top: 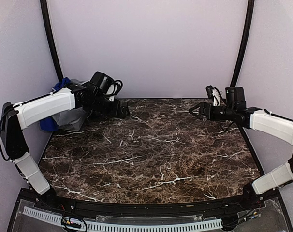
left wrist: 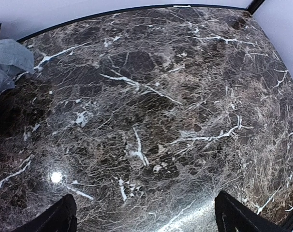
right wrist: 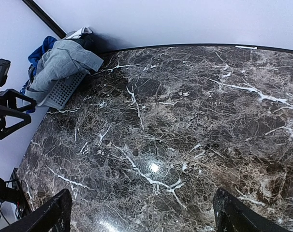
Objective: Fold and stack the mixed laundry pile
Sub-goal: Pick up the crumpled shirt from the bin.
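Laundry pile (right wrist: 64,60) over mesh basket (right wrist: 65,92) (far-left corner); L gripper (left wrist: 145,215), R gripper (right wrist: 139,212) jaws wide, empty

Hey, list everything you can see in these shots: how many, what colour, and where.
Laundry: one heap, grey and blue pieces showing, in and over the basket, far left corner.
Basket: one, grey mesh, far left corner of the table.
Table: one, dark brown marble with white veins, fills the middle.
Poles: two, black, curved, one at each far corner.
Arms: two, white and black, one reaching in from each side.
Hands: two, black, both open; left hand beside the basket, right hand over the far right of the table.
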{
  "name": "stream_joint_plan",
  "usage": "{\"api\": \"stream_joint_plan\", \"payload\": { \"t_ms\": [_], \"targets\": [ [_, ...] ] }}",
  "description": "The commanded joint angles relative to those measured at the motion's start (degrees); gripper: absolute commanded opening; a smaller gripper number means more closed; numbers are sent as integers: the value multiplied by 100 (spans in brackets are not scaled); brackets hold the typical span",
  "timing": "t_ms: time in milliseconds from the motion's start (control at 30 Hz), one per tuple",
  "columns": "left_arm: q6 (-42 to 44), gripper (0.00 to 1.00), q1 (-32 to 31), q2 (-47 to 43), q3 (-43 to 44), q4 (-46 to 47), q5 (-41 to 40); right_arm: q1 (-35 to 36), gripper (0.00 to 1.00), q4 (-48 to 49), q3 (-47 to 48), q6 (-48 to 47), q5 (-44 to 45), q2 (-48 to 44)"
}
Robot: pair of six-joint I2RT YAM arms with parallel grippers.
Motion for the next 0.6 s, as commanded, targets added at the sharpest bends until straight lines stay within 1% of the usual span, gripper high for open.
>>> {"api": "stream_joint_plan", "payload": {
  "t_ms": [0, 167, 267, 333, 467, 567],
  "targets": [
    [-155, 99, 548, -362, 267, -442, -123, 32, 98, 333, -69, -91, -182, -23],
    [-371, 99, 1383, -511, 777, -1178, -539, -30, 99, 408, -95, -101, -273, -7],
    [-469, 99, 1939, -708, 873, -1342, -701, -61, 99, 483, -122, -93, -342, 18],
    [-474, 99, 2183, -805, 888, -1413, -786, -91, 98, 541, -149, -72, -396, 39],
    [-592, 98, 2464, -676, 991, -1709, -907, -130, 99, 639, -193, -18, -472, 86],
    [-699, 97, 2509, -538, 926, -1847, -1163, -152, 98, 695, -232, 17, -513, 101]
  ]
}}
